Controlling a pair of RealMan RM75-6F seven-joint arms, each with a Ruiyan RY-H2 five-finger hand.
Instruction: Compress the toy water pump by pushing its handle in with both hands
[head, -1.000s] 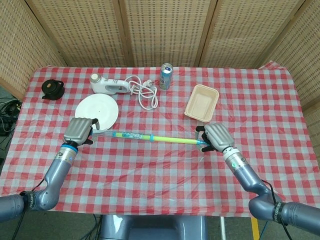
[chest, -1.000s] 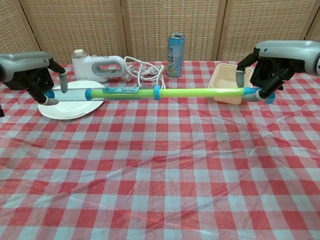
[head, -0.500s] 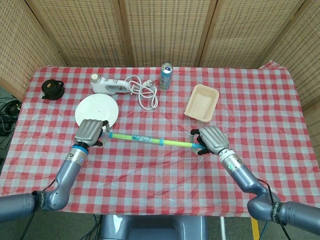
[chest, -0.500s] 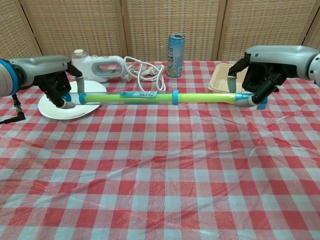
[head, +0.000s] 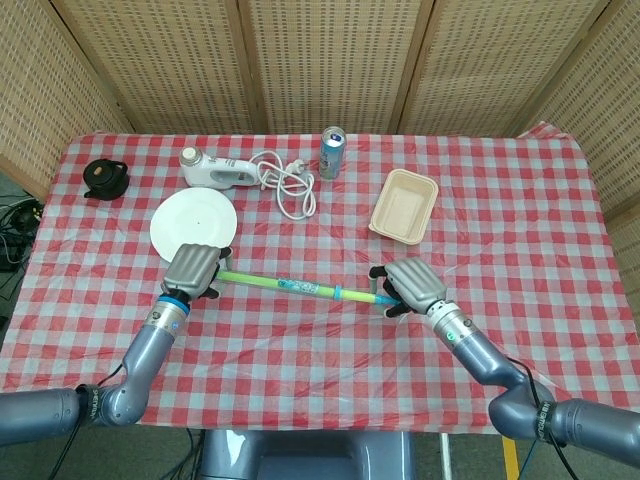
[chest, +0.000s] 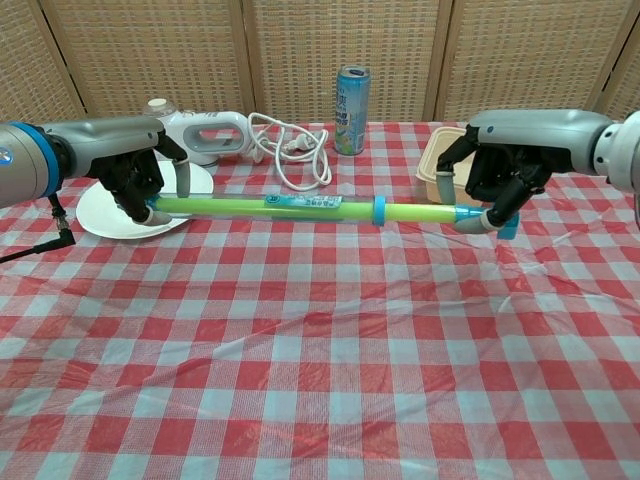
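The toy water pump is a long green tube with a blue ring and a printed label, held level above the checked cloth. My left hand grips its left end, fingers curled round the tube. At the other end my right hand grips the blue-tipped end. The two hands stand closer together than the tube's earlier length. The tube's very right end shows past my right hand's fingers.
A white plate lies just behind my left hand. A beige tray sits behind my right hand. Further back are a blue can, a white handheld appliance with its coiled cord, and a black object.
Both hands have moved inward toward each other. The pump has become visibly shorter, and its blue ring now lies further right along the tube.
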